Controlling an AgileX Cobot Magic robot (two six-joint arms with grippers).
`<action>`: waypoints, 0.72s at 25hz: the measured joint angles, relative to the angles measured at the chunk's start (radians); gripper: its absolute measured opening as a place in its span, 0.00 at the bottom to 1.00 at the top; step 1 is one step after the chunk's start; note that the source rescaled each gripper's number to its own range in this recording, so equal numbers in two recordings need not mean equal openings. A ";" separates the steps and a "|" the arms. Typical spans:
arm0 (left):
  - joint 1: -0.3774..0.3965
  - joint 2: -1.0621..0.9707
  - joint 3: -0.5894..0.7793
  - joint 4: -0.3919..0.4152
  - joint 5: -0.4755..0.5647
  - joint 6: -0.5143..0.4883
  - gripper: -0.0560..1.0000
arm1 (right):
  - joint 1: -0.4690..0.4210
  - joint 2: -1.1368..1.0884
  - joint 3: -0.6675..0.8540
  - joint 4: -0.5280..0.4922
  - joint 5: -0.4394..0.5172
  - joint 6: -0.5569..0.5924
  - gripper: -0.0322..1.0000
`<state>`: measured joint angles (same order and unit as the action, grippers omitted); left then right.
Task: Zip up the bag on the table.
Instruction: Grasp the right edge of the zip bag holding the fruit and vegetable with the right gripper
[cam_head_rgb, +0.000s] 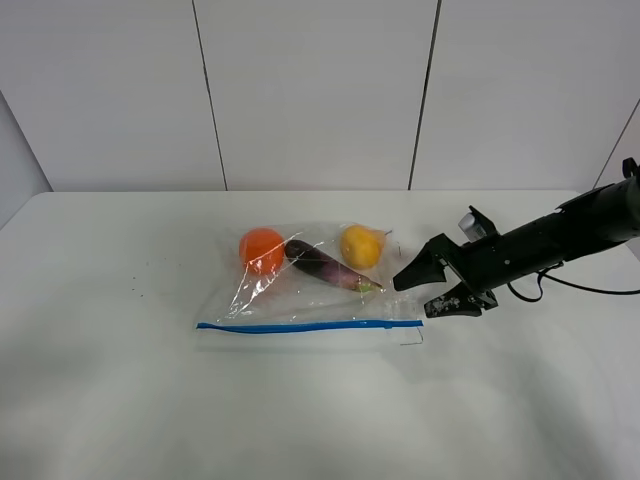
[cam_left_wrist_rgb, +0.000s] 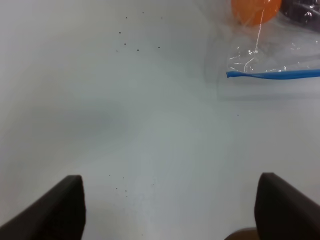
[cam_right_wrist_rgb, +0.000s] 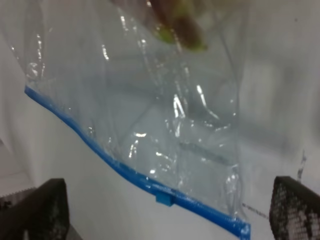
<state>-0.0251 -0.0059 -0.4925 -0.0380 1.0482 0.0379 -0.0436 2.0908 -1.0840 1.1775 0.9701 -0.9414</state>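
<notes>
On counter (cam_head_rgb: 120, 380), bag (cam_head_rgb: 300, 300) lies flat; right tool (cam_head_rgb: 415, 297) released, jaws wide, just beside its zip end; left tool (cam_left_wrist_rgb: 170, 215) released, holding nothing.

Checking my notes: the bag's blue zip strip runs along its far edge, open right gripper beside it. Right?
No: the exterior high view shows the blue zip strip along the near edge of the bag; the open right gripper is beside it.
</notes>
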 joint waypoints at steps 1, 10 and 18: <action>0.000 0.000 0.000 0.000 0.000 0.000 1.00 | 0.000 0.011 -0.001 0.009 -0.001 -0.012 1.00; 0.000 0.000 0.000 0.000 0.000 0.000 1.00 | 0.004 0.055 -0.001 0.072 -0.003 -0.120 0.99; 0.000 0.000 0.000 0.000 0.000 0.000 1.00 | 0.004 0.104 -0.001 0.098 -0.002 -0.142 0.83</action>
<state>-0.0251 -0.0059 -0.4925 -0.0380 1.0482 0.0379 -0.0393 2.1951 -1.0851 1.2760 0.9680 -1.0834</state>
